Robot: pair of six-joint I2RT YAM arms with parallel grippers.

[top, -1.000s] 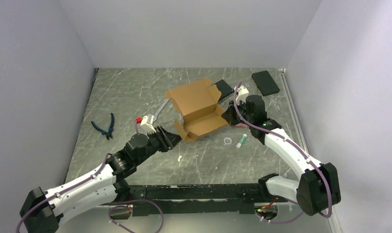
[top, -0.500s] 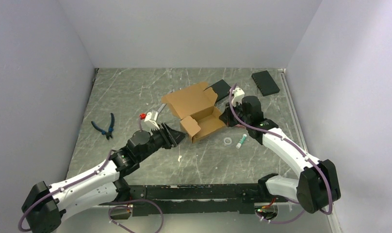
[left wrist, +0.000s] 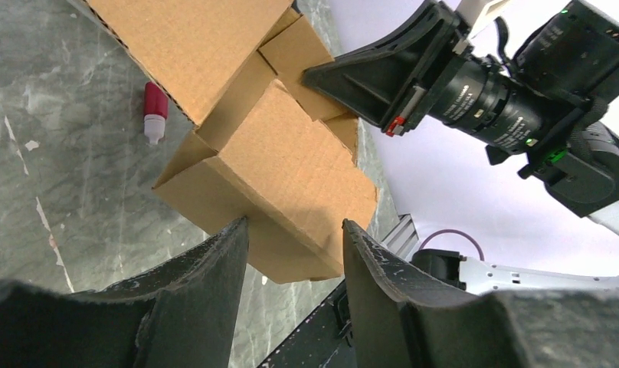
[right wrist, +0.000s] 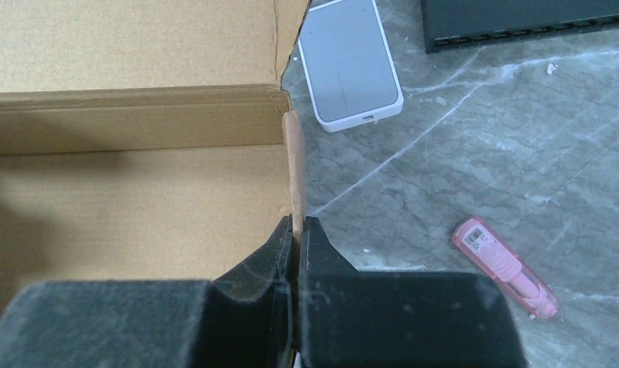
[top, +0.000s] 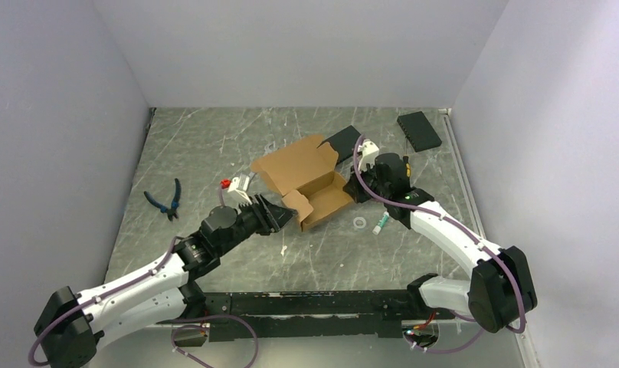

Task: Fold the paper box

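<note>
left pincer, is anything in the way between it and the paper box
Nothing visible. The left pincer is open, and a corner of the paper box shows directly in the gap between its fingers. The right pincer is shut on the box's side wall.

**Matt cardboard on a veined grey table**

The paper box (top: 306, 184) is plain brown corrugated cardboard, matt, with faint ribbing across its faces. Under it, the table (top: 214, 146) is grey with white marble-like veins and a dull sheen. The left gripper (left wrist: 293, 230) has black fingers (left wrist: 207, 291) with a grainy matt surface. The right gripper (right wrist: 297, 226) is the same dull black. Upper centre of the right wrist view, a white case (right wrist: 351, 65) looks like smooth, glossy plastic. At lower right, a pink stick (right wrist: 506, 267) is translucent plastic.
</note>
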